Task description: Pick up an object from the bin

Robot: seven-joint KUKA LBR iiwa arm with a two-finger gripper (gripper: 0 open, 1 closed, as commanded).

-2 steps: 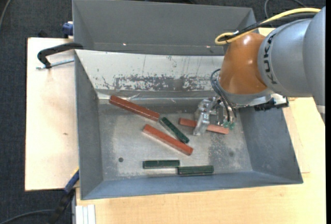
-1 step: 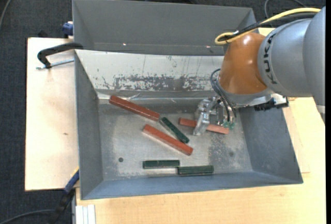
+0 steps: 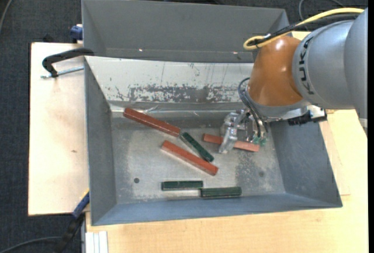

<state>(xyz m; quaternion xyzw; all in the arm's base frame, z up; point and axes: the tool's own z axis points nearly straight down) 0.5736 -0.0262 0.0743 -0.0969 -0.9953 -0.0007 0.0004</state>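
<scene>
Six sticks on the floor of the grey bin (image 3: 99,146): three red-brown, three dark green

Red-brown, counted from the left:
- long red-brown stick (image 3: 152,119), at the foot of the back wall, left of middle, slanted down to the right
- mid-floor red-brown stick (image 3: 190,158), slanted the same way, near the bin's middle
- short red-brown stick (image 3: 248,146), right of middle, directly under the gripper (image 3: 228,142), one end out to the gripper's left, the other out to its right

Green:
- slanted green stick (image 3: 197,148), close against the upper side of the mid-floor red-brown stick, just left of the gripper
- left green stick (image 3: 182,186) and right green stick (image 3: 221,191), flat near the front wall, end to end, well apart from the gripper

Gripper low over the floor, below the orange wrist cover (image 3: 274,73), tilted toward the left. Spread or pressed together: cannot tell from this angle. Touching the short red-brown stick or just above it: likewise not to be made out
</scene>
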